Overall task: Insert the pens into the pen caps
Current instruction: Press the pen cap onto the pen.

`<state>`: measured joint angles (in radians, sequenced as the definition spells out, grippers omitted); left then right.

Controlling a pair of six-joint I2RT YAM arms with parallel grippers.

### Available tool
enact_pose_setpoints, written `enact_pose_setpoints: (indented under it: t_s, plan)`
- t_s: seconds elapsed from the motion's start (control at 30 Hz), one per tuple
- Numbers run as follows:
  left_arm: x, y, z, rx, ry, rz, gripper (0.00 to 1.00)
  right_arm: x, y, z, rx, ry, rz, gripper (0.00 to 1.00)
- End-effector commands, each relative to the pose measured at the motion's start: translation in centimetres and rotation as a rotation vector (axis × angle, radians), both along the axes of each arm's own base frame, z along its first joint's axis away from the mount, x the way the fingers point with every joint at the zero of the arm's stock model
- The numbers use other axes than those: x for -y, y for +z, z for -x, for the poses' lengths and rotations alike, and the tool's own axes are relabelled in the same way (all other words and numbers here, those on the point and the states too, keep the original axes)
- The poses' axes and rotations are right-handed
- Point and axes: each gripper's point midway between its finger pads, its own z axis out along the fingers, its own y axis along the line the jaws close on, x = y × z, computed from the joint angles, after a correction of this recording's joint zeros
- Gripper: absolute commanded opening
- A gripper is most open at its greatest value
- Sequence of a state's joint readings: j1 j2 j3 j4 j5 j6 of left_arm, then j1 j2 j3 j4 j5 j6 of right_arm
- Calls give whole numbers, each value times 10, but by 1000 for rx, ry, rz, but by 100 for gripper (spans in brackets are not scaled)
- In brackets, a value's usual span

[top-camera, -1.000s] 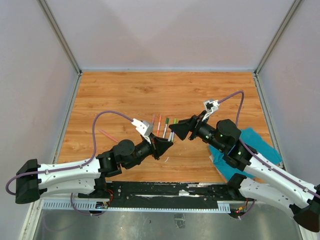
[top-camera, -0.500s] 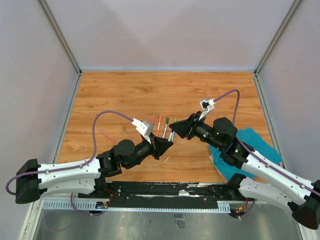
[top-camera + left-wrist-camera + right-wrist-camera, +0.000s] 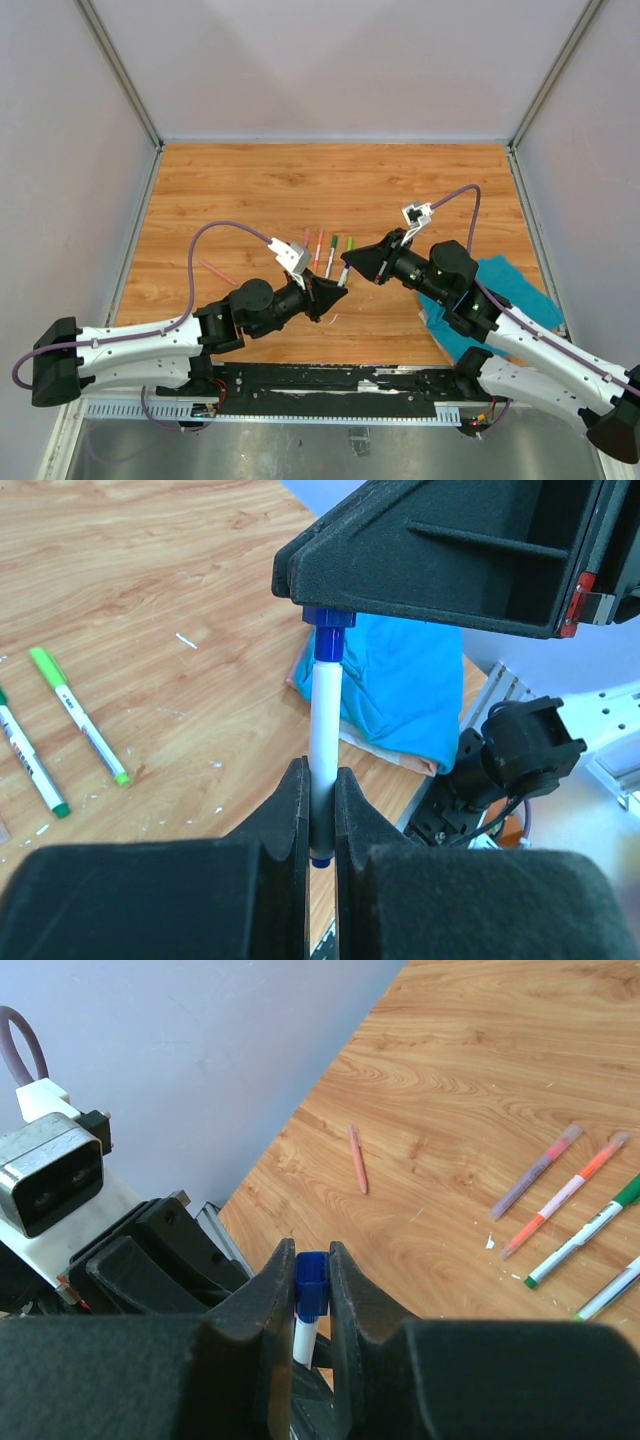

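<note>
The left tool [image 3: 320, 780] is clenched on the pale barrel of the blue pen [image 3: 325, 705] and holds it in the air above the bench [image 3: 150, 570]. The pen's tip points at the right tool [image 3: 311, 1260], which is clamped on the blue cap [image 3: 311, 1282]. Pen and cap meet end to end between the two tools; I cannot tell whether the tip is fully home. The main risk from here is misalignment. Both grips are narrow, so if the arms press together off-axis, the pen can pivot in the left fingers, or the cap can twist out of the right ones and drop. Too soft a push would leave the cap loose, and it could fall off once one tool lets go. Releasing the wrong side first could also tip the pen down onto the other pens [image 3: 565, 1195] lying side by side on the bench, or onto the cloth [image 3: 400, 695] at its edge.
</note>
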<state>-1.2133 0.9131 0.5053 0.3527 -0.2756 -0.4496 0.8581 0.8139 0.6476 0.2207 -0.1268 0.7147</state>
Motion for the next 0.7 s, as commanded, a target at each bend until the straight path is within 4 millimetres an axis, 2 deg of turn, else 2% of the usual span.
enact_pose_setpoints:
  t_s: [0.0, 0.3, 0.67]
  plan:
    - [5, 37, -5, 41, 14, 85, 0, -1, -35, 15, -51, 53, 60, 1]
    - [3, 49, -6, 51, 23, 112, 1, -1, -69, 31, -91, 93, 116, 0]
    - [0, 56, -7, 48, 37, 132, 0, -12, -107, 67, -142, 177, 169, 1]
